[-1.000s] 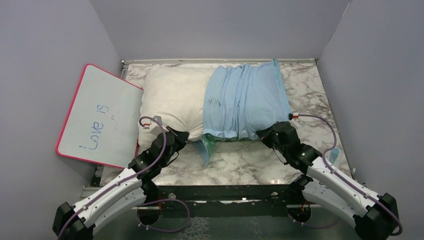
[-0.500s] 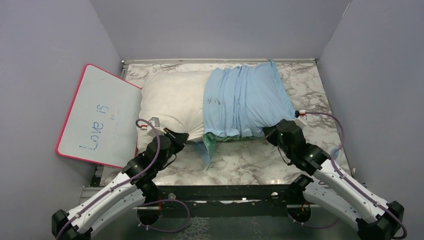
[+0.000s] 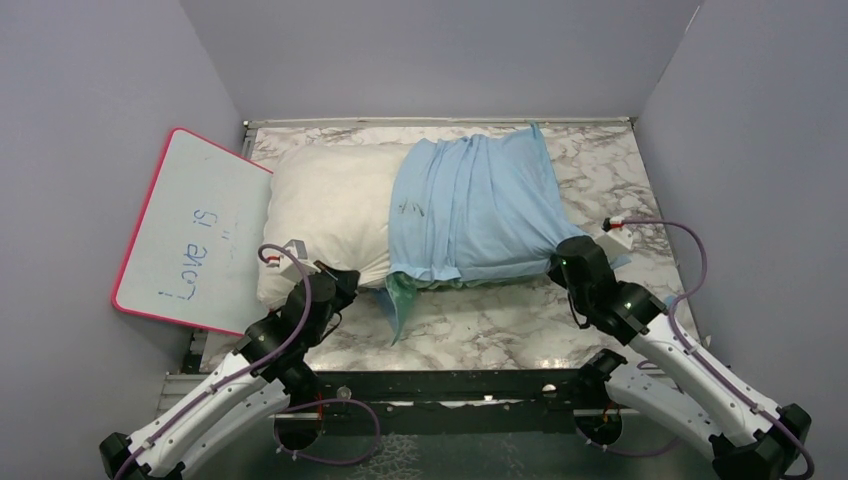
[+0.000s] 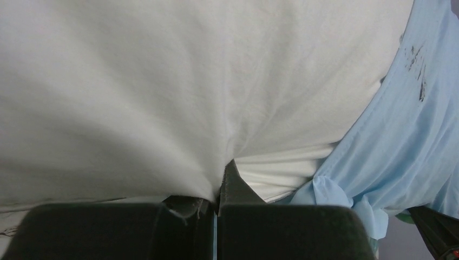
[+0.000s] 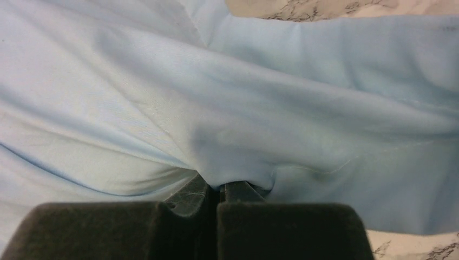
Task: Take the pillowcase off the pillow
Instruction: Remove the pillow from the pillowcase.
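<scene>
The cream-white pillow (image 3: pixel 325 205) lies across the back of the marble table (image 3: pixel 480 320), its left half bare. The light blue pillowcase (image 3: pixel 470 205) covers its right half, bunched in folds, with a teal-green flap (image 3: pixel 400 300) hanging at the near edge. My left gripper (image 3: pixel 340 282) is shut on the pillow's near edge; the left wrist view shows white fabric (image 4: pixel 162 108) pinched between the jaws. My right gripper (image 3: pixel 562 258) is shut on the pillowcase's near right corner; the right wrist view shows blue cloth (image 5: pixel 243 124) drawn into the jaws.
A pink-framed whiteboard (image 3: pixel 195 235) with handwriting leans at the left, beside the pillow. Grey walls enclose the table at the back and both sides. Bare marble shows in front of the pillow and at the right of it (image 3: pixel 625 185).
The left gripper has pulled the pillow to the left and toward me. The right gripper has drawn the pillowcase corner to the right, so the blue cloth is stretched flatter.
</scene>
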Available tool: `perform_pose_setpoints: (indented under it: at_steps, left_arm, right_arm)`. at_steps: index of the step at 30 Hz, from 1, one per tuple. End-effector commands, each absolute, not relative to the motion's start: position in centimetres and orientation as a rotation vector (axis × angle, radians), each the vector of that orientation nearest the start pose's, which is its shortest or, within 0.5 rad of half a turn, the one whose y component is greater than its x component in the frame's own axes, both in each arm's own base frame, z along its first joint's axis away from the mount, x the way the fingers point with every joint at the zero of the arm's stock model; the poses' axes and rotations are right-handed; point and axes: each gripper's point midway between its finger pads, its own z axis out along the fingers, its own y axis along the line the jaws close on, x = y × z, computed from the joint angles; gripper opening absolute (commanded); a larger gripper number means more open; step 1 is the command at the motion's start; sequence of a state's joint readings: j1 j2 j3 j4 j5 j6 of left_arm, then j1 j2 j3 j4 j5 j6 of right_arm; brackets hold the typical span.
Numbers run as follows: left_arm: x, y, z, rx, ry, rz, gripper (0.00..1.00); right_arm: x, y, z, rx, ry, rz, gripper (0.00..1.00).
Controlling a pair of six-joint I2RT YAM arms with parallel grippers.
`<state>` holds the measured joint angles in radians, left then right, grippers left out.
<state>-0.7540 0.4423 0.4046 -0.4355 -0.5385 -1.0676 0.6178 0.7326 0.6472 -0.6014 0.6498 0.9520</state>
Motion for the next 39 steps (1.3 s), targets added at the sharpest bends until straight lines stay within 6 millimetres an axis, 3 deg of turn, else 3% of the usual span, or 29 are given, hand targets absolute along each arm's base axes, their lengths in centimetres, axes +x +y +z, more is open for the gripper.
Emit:
perform_pose_setpoints:
  at_steps: [1,5,6,8,9,12,15,21,26,29,32,34,36,39]
  left_arm:
    - [21.8,-10.1,16.4,-0.654,1.868,-0.538,0.0]
    - [22.1,-11.3,16.8,-0.63,1.87,-0.596,0.0]
    - [22.1,-11.6,16.9,-0.622,1.872,-0.609,0.0]
    - [22.2,-12.2,17.0,-0.615,1.874,-0.634,0.0]
    - [22.3,-12.4,17.1,-0.611,1.874,-0.646,0.0]
    - [22.5,-13.0,17.1,-0.604,1.877,-0.669,0.0]
    - [22.5,-13.3,17.1,-0.598,1.875,-0.686,0.0]
    - [22.5,-13.4,17.3,-0.6,1.866,-0.7,0.0]
    - [22.3,-13.4,17.4,-0.607,1.859,-0.719,0.0]
    - [22.3,-13.4,17.3,-0.606,1.858,-0.72,0.0]
    - [22.3,-13.4,17.4,-0.605,1.857,-0.723,0.0]
    - [22.3,-13.3,17.2,-0.607,1.859,-0.719,0.0]
    - [22.3,-13.3,17.1,-0.611,1.859,-0.718,0.0]
    - [22.3,-13.3,17.1,-0.609,1.859,-0.716,0.0]
  right_arm:
    - [24.1,6.4,18.7,0.644,1.958,0.166,0.04]
    - [22.9,11.0,19.4,0.512,2.038,0.469,0.22]
    - [22.4,12.1,19.3,0.492,2.06,0.545,0.3]
    - [21.1,14.4,18.8,0.442,2.107,0.711,0.62]
    - [20.4,15.6,18.6,0.404,2.126,0.789,0.7]
    - [18.4,18.8,18.0,0.234,2.149,1.013,0.81]
    - [17.9,20.7,18.1,0.19,2.131,1.16,0.84]
    - [19.8,21.5,17.9,0.249,2.139,1.147,0.83]
    - [22.0,20.8,17.6,0.436,2.076,1.108,0.78]
    - [23.0,19.5,16.5,0.579,2.069,1.03,0.67]
    - [23.2,19.1,17.0,0.547,2.05,0.996,0.47]
    - [23.3,18.8,17.3,0.538,2.035,0.981,0.4]
    - [23.4,18.5,17.5,0.52,2.015,0.965,0.24]
    - [23.4,17.8,18.0,0.505,2.001,0.93,0.14]
